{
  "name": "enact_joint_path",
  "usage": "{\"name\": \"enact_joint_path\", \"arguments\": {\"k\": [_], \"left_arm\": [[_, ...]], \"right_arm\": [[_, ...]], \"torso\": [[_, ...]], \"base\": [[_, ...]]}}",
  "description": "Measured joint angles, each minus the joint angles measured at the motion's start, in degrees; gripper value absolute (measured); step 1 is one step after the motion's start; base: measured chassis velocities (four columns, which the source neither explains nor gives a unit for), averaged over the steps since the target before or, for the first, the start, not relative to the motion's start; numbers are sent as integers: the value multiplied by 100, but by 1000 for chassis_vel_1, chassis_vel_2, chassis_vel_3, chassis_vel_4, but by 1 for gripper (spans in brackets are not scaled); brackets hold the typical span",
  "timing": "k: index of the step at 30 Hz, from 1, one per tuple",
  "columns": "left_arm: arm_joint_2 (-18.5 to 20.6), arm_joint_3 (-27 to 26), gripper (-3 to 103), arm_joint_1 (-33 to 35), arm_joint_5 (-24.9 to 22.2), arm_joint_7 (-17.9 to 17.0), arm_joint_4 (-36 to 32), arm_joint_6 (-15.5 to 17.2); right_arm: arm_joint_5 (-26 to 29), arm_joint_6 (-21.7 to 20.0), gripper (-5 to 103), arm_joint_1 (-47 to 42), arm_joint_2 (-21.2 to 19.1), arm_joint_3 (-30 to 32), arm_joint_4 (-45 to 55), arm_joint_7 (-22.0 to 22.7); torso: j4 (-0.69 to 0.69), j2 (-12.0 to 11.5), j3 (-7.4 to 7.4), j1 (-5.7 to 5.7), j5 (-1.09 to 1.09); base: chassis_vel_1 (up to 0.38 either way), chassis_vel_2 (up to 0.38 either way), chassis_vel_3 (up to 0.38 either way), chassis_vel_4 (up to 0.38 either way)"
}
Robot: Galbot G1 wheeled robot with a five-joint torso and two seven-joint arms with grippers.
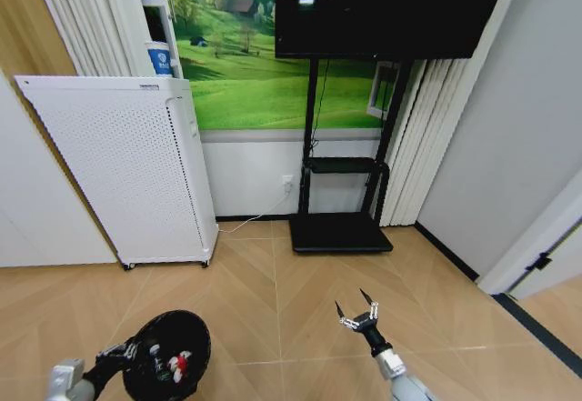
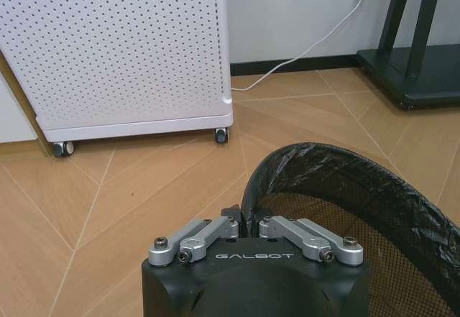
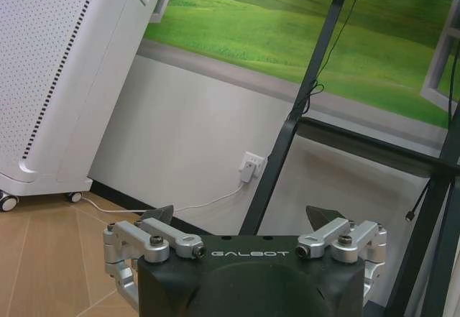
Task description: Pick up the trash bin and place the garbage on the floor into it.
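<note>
Plainly "GALBOT" on left gripper (image 2: 246,225), on trash bin (image 2: 338,187) rim; right gripper (image 3: 241,220) likewise

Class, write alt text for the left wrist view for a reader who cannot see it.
The left gripper is shut on the rim of the round black trash bin with a bag liner, above tan herringbone wood-look floor. Behind stand a white perforated wheeled cabinet and a black TV-stand base.

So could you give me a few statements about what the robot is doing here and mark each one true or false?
1. The left gripper is shut on the rim of the trash bin. True.
2. The right gripper carries a piece of garbage. False: its fingers are open and empty.
3. The trash bin is empty. False: small items lie inside.
4. A white perforated appliance stands on the floor. True.
</note>
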Motion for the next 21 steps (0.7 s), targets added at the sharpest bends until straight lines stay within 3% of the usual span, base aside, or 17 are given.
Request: {"name": "enact_joint_path", "arguments": {"k": [6, 8, 12, 21], "left_arm": [[-183, 420, 7, -425, 67, 76, 144, -9], [-358, 1013, 7, -913, 172, 125, 331, -40], [-478, 1570, 7, -1412, 255, 122, 588, -80], [-399, 1631, 7, -1577, 243, 269, 806, -94]], "right_arm": [[10, 0, 100, 22, 39, -74, -49, 2], [16, 0, 100, 66, 50, -146, -100, 2], [50, 1, 100, 98, 68, -183, -160, 3], [42, 51, 100, 129, 99, -252, -320, -15]], "torso": [[-1, 0, 0, 0, 0], [1, 0, 0, 0, 1], [1, 0, 0, 0, 1], [0, 0, 0, 0, 1]], "base": [[0, 0, 0, 0], [0, 0, 0, 0], [0, 0, 0, 0], [0, 0, 0, 0]]}}
